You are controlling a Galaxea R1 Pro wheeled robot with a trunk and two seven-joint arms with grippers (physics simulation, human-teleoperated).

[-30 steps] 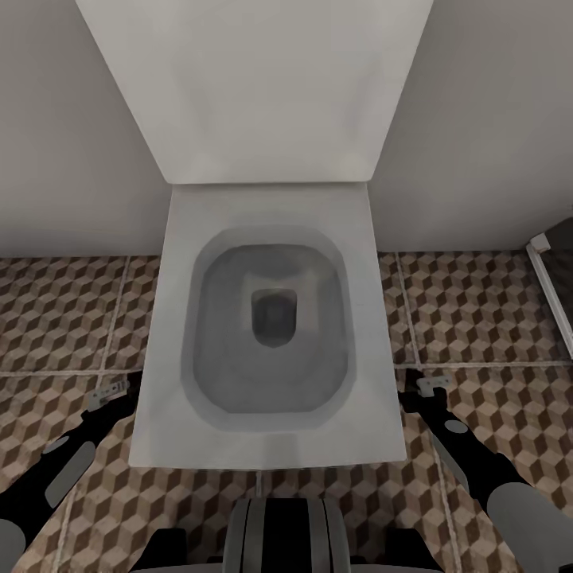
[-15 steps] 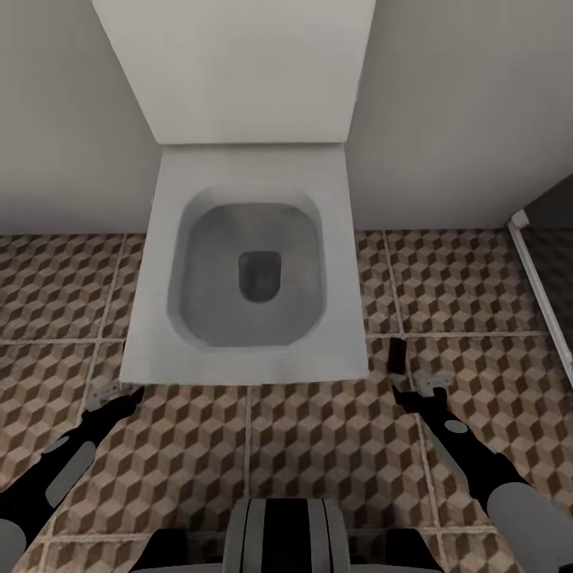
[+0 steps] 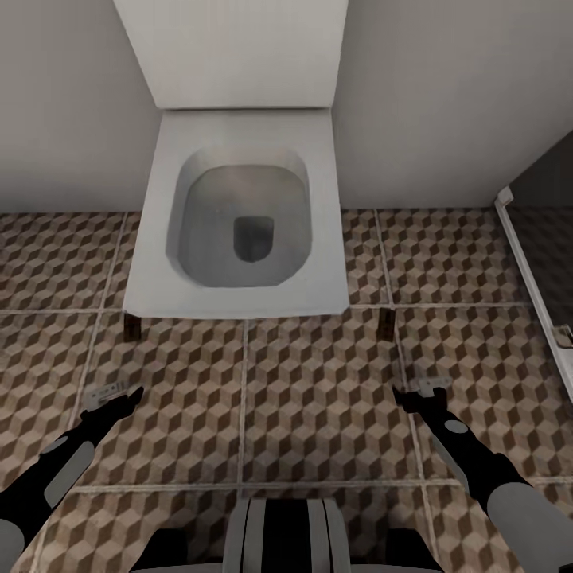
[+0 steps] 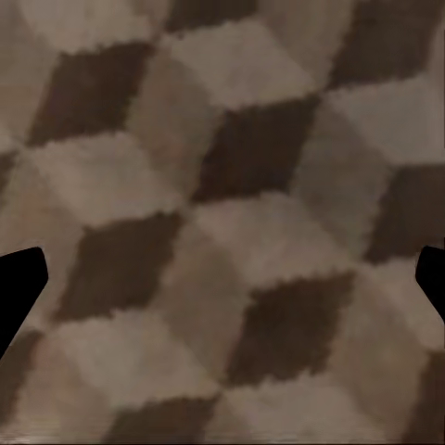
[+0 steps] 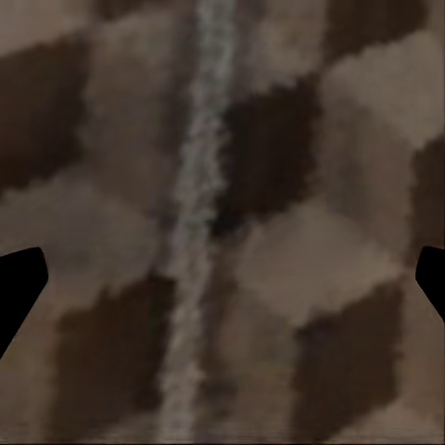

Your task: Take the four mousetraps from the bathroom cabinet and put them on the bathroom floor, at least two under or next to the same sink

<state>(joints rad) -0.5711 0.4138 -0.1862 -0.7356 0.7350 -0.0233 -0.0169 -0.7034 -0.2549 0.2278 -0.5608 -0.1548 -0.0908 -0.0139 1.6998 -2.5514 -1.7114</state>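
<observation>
Two grippers, left (image 3: 119,391) and right (image 3: 422,390), spread, empty | toilet (image 3: 239,231) ahead | bathroom floor (image 3: 318,398)

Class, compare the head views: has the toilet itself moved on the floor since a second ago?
No. The toilet sits higher in the picture, but the wall and floor tiles shifted with it: the camera backed away.
</observation>
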